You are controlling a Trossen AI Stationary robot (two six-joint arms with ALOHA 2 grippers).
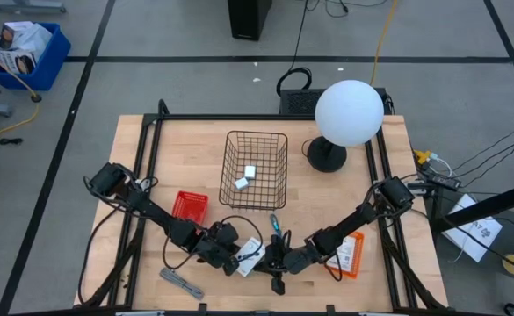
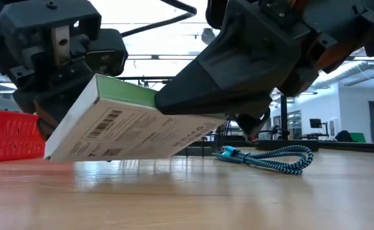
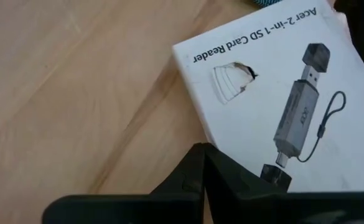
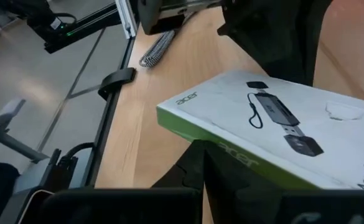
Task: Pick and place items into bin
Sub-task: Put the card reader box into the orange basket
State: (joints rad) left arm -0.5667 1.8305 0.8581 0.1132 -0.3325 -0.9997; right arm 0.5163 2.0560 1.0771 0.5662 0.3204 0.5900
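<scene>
A white card-reader packet [image 1: 249, 254] with a green side hangs tilted just above the table near its front edge, between my two grippers. My left gripper [image 1: 237, 257] is shut at the packet's left end. My right gripper [image 1: 278, 261] is shut at its right side. In the low view the packet [image 2: 129, 128] shows its barcode face and slopes down toward the left. The wire bin [image 1: 230, 167] stands at the table's middle with two white blocks [image 1: 245, 177] in it. My left gripper bears with its shut fingers [image 3: 200, 168] on the packet's near end [image 3: 231, 149], slanting down from the table's left. The fingers hide the place of contact. That end is the lower one [image 2: 94, 86]. My right gripper sets its shut fingertips [image 4: 201, 158] against the packet's green long side [image 4: 231, 152], coming nearly level from the table's right. In the low view its fingers form a wedge [image 2: 174, 96] on the upper edge. The packet sits tilted, clear of the table.
A teal braided cable [image 2: 270, 156] lies just behind the packet. A red basket-like thing [image 1: 189, 207] sits to the left, an orange-and-white packet [image 1: 351, 254] to the right, a grey bundled cable [image 1: 180, 283] at the front left. A white globe lamp [image 1: 349, 112] stands far right.
</scene>
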